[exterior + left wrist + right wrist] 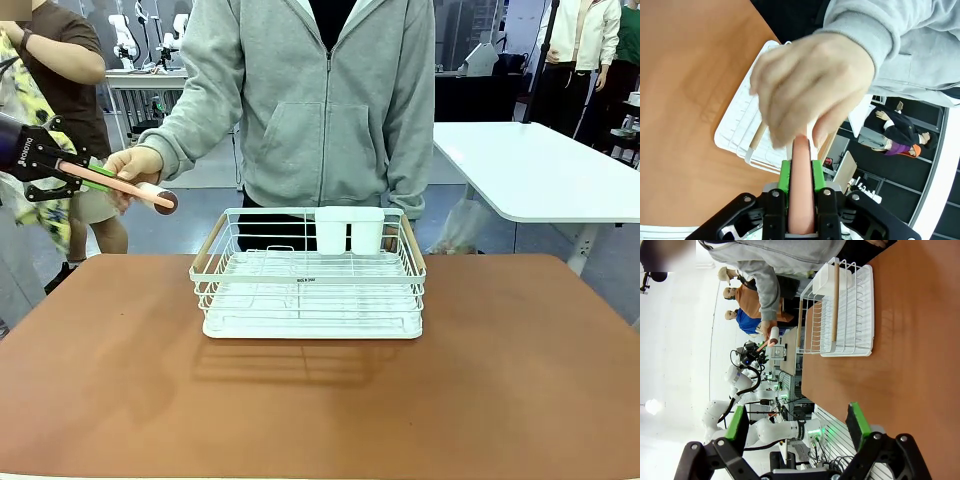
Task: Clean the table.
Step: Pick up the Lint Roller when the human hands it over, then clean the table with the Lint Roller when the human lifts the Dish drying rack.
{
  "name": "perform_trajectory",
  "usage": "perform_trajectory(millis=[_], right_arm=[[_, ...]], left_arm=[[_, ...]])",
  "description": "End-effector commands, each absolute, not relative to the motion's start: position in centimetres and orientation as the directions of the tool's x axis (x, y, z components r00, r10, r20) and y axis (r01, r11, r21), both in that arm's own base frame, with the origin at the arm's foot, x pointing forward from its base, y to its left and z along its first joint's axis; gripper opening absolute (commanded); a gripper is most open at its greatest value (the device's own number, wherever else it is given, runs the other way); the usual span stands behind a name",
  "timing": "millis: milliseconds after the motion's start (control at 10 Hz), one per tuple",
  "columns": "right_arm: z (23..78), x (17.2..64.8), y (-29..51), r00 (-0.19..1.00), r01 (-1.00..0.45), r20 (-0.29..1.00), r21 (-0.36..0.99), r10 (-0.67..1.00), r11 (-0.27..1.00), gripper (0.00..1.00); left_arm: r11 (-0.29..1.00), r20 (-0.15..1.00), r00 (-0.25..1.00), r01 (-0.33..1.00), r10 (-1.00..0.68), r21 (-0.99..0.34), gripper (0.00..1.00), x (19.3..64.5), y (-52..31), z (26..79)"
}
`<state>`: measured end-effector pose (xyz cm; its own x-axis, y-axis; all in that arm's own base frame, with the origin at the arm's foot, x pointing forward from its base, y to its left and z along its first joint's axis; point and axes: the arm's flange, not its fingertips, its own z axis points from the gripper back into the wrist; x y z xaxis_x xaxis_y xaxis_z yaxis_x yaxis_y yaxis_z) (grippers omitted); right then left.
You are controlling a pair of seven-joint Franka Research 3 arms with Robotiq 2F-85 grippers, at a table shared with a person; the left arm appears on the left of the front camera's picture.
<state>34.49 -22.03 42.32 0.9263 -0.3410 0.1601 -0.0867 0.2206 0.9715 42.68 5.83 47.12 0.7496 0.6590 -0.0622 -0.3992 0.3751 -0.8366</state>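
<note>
left gripper (801, 172): jaws clamped on the pink handle of a lint roller (120, 184), green pads pressed against both sides of it
lint roller: up in the air out by the far left corner of the table, white roll end pointing toward the rack
person's hand (133, 163): on the roller too, fingers wrapped over it near the roll end, so hand and gripper both have hold of it. looks blurry from the left wrist
right gripper (797, 422): fingers wide apart, nothing between them, hanging off the table's edge
table (320, 410): the reddish-brown one, fills the whole lower half of the front view
wire rack (310, 290): white, sits on the table toward the far middle, right in front of the person
white holder (350, 230): hooked at the rack's far edge
person: grey hoodie, standing at the far side behind the rack
</note>
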Motion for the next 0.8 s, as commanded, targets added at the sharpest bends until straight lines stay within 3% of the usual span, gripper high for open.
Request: perform_trajectory(millis=[0, 100, 700], right_arm=[[42.46, 34.46, -21.88, 0.923, -0.103, 0.174, 0.971, -0.343, 0.215, 1.0], [42.46, 34.46, -21.88, 0.923, -0.103, 0.174, 0.971, -0.343, 0.215, 1.0], [42.46, 34.46, -21.88, 0.923, -0.103, 0.174, 0.971, -0.343, 0.215, 1.0]], left_arm=[[0.37, -0.009, 0.744, -0.343, 0.668, -0.864, 0.01, 42.25, 6.03, 47.18], [0.375, -0.062, 0.75, -0.399, 0.659, -0.837, 0.01, 42.68, 5.83, 47.12], [0.375, -0.062, 0.75, -0.399, 0.659, -0.837, 0.01, 42.68, 5.83, 47.12]])
